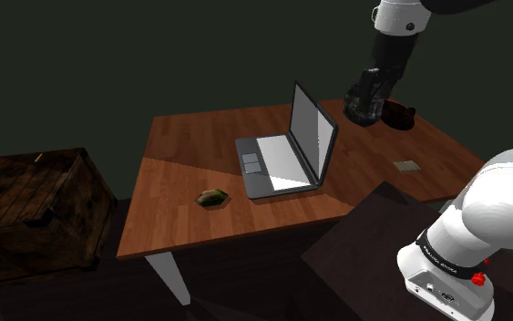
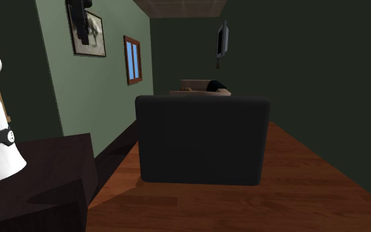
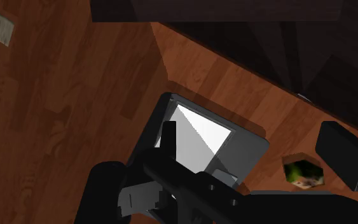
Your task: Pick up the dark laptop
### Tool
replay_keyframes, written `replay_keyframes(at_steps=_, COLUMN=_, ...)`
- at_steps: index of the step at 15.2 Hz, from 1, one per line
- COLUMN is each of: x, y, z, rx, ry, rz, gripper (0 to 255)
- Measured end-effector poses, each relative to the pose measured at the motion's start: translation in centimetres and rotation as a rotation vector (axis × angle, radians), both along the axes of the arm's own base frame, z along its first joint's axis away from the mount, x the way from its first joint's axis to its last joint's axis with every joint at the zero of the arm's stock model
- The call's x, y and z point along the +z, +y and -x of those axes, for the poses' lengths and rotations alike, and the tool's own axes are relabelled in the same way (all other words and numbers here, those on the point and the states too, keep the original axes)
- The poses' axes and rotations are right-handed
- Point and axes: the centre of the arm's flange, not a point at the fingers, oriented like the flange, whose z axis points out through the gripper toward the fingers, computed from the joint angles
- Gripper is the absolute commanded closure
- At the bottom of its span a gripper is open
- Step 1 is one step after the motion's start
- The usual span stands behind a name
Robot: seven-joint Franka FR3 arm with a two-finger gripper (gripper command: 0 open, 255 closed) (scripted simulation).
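1. Laptop is sitting open near the middle of the desk, screen upright.
2. My fingers are hanging spread apart above the desk behind its screen, gripping nothing.
3. I am judging it stiff, fairly heavy and slick; I am favouring the base's edge, not the hinged screen.

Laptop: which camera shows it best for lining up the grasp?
The shoulder view: the whole laptop shows, open on the wooden table, base and upright screen both clear. The second exterior view faces the dark back of its lid. The wrist view looks down on it, with the lid nearly edge-on.
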Motion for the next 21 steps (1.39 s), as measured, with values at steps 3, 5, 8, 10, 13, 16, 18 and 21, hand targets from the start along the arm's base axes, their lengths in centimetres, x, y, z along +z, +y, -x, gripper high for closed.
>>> replay_keyframes(at_steps=3, x=-0.5, y=-0.5, z=-1.5, rx=-0.02, ry=0.003, rz=0.0, gripper=0)
replay_keyframes(at_steps=5, x=-1.4, y=-1.3, z=-3.5, rx=-0.049, ry=0.007, rz=-0.001, gripper=0)
replay_keyframes(at_steps=8, x=-2.9, y=-3.0, z=-7.0, rx=-0.096, ry=0.013, rz=-0.002, gripper=0)
replay_keyframes(at_steps=10, x=-3.7, y=-4.0, z=-9.5, rx=-0.128, ry=0.017, rz=-0.002, gripper=0)
replay_keyframes(at_steps=13, x=-5.1, y=-5.8, z=-13.0, rx=-0.176, ry=0.023, rz=-0.004, gripper=0)
replay_keyframes(at_steps=16, x=-6.4, y=-8.0, z=-15.5, rx=-0.225, ry=0.03, rz=-0.005, gripper=0)
replay_keyframes(at_steps=18, x=-7.4, y=-9.6, z=-18.1, rx=-0.257, ry=0.033, rz=-0.005, gripper=0)
replay_keyframes(at_steps=21, x=-9.1, y=-11.5, z=-21.2, rx=-0.305, ry=0.04, rz=-0.006, gripper=0)
